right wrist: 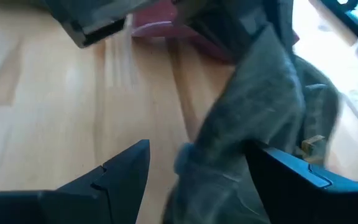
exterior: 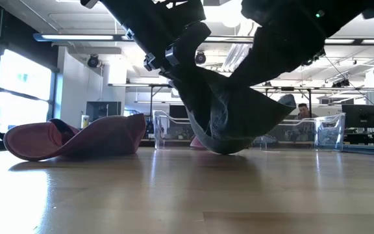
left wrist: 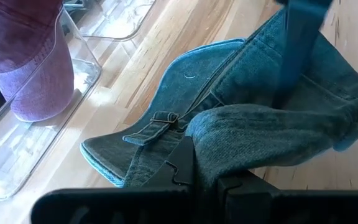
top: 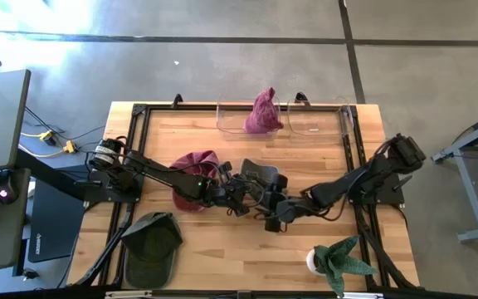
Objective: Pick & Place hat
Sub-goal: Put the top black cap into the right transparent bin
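At the centre of the high view, the denim hat [top: 260, 178] hangs between both arms just above the bench [top: 247, 249]. The left gripper [top: 237, 198] has its fingers clamped on the hat's fabric; the right gripper [top: 274, 218] holds its fingers spread wide around the cloth. A maroon hat [top: 193, 170] lies left of centre.

Matt denim cloth hat [left wrist: 260, 124], clear glossy plastic bin [left wrist: 39, 118], smooth wood table [top: 247, 257]
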Motion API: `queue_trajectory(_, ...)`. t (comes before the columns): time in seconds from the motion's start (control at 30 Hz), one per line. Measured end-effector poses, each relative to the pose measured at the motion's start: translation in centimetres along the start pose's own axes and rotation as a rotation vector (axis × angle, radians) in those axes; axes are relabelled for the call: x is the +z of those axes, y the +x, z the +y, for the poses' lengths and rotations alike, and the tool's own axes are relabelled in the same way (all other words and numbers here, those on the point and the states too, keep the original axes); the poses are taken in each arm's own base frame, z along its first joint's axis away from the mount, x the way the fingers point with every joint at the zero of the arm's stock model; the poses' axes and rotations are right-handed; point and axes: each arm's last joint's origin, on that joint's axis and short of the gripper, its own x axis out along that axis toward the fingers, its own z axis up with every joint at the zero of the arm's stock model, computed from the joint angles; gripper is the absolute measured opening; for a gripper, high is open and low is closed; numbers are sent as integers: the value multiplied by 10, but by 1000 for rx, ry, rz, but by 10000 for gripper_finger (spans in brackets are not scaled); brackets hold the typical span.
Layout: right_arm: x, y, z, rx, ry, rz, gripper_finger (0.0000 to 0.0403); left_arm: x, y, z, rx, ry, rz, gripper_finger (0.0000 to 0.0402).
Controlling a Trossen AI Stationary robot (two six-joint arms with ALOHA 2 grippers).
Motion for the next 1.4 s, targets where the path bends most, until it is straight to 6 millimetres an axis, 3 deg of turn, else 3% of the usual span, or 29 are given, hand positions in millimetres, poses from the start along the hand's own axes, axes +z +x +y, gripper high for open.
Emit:
queue_trajectory(0.2, -3, 10, -4, 19, 9, 25, 192, 0, 0, 0, -3, 0, 2, 1)
queue_trajectory(0.43, 2, 5, -8, 137, 4, 56, 27, -1, 0, -4, -137, 108, 37, 11)
queue_trajectory(0.63, 15, -17, -26, 137, 44, 64, 44, 1, -12, 1, -240, 211, 75, 97)
queue_trajectory(0.83, 36, -65, -62, 100, 95, 10, 26, 1, -36, 21, -154, 189, 186, 160)
queue_trajectory(0.97, 46, -106, -92, 41, 176, -79, 28, -6, -49, 23, -23, 204, 196, 167)
queue_trajectory(1.17, 48, -164, -139, -78, 297, -240, 28, -13, -56, 8, 77, 217, 100, 168)
queue_trajectory(1.3, 39, -192, -170, -260, 357, -307, 28, -19, -49, -2, 68, 190, 42, 168)
queue_trajectory(1.4, 34, -202, -187, -388, 376, -322, 31, -19, -43, -9, 21, 186, 12, 168)
